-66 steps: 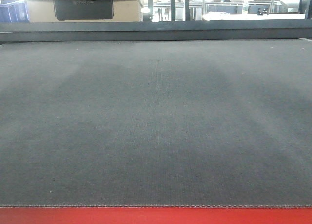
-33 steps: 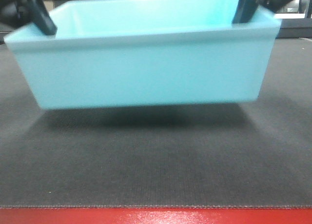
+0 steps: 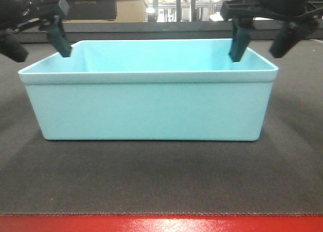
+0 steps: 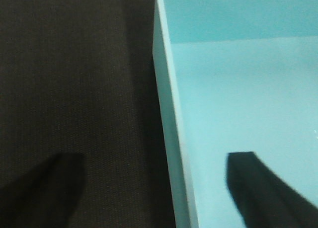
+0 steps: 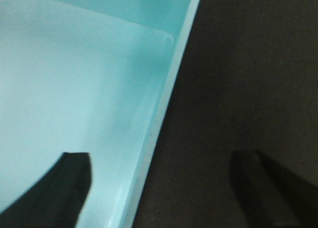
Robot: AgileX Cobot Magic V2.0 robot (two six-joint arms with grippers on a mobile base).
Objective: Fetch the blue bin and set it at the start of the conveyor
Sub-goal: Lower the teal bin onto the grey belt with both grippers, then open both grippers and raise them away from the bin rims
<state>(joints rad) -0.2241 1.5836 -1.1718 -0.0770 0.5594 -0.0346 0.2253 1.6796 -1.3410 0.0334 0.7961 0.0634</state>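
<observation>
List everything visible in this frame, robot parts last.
pale cyan rectangular plastic tub: one, empty, resting flat on the belt, centre of the front view.
dark grey woven conveyor belt: one, wide, under and around the tub.
red edge strip: one, along the belt's near edge.
tan cardboard boxes: at least two, background upper left, one with a black panel.
metal framing: silver, far background, count unclear.
left gripper: one, black, open, straddling the tub's left wall, one finger inside and one outside.
right gripper: one, black, open, straddling the tub's right wall the same way.
</observation>
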